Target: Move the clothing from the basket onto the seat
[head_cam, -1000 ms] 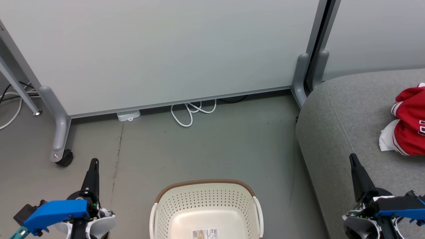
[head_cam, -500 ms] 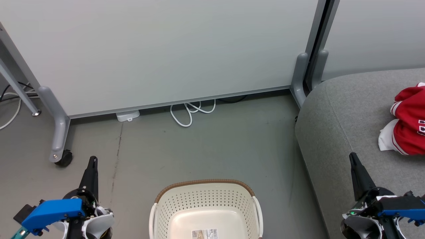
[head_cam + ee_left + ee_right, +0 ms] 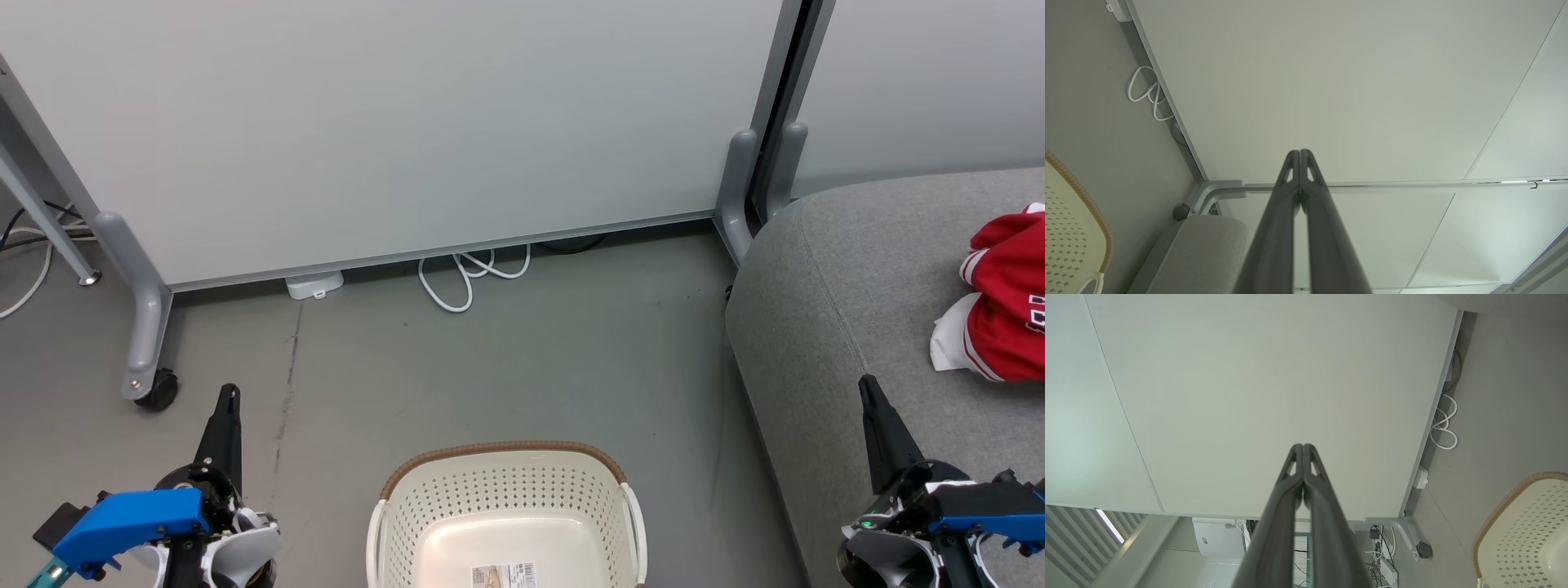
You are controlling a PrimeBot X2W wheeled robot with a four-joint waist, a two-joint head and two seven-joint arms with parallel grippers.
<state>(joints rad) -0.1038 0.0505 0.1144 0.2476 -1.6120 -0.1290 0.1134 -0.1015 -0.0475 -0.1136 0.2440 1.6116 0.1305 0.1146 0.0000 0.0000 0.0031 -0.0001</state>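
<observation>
Almost nothing changes over the last second: the head view nudges slightly, then holds. The left gripper point(image 3: 230, 396) and right gripper point(image 3: 868, 385) stay low at either side, jaws pressed together, holding nothing. The cream perforated plastic laundry basket point(image 3: 506, 490) on the floor contains just a label. The red sports clothing with white trim point(image 3: 1008, 302) lies on the grey fabric sofa seat point(image 3: 816, 327), cut off by the frame edge, so probably both garments. The task looks done.

1. The left tool point(image 3: 231, 396) and right tool point(image 3: 865, 385) have long, black, pointed fingers point(image 3: 1274, 228) with small holes near the tips.
2. Each wrist has a bright blue cover point(image 3: 131, 518) and a white round shell point(image 3: 245, 559).
3. A tiny green light point(image 3: 865, 523) glows.
</observation>
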